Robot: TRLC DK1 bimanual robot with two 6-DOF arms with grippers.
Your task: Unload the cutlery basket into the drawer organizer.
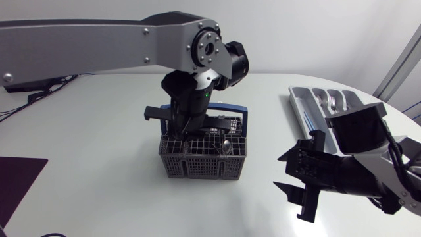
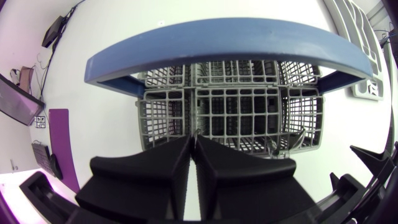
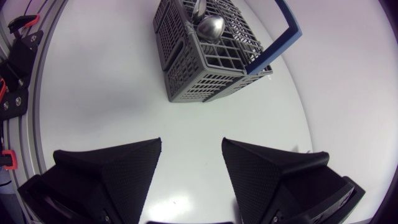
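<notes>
The grey cutlery basket (image 1: 197, 168) with its blue handle (image 1: 245, 125) stands mid-table. A spoon (image 1: 224, 146) stands bowl-up in it, also seen as the spoon (image 3: 211, 27) in the right wrist view. My left gripper (image 1: 186, 131) hangs right over the basket (image 2: 249, 106), in front of the handle (image 2: 224, 37). The left gripper (image 2: 193, 142) has its fingers nearly shut, with only white tabletop showing through the gap. The white drawer organizer (image 1: 299, 105) lies at the far right and holds some cutlery. My right gripper (image 1: 279, 172) hovers open and empty to the right of the basket (image 3: 199, 74).
A dark purple mat (image 1: 16, 178) lies at the table's front left edge. Bare white tabletop lies between the basket and the organizer, under the right gripper (image 3: 191, 158).
</notes>
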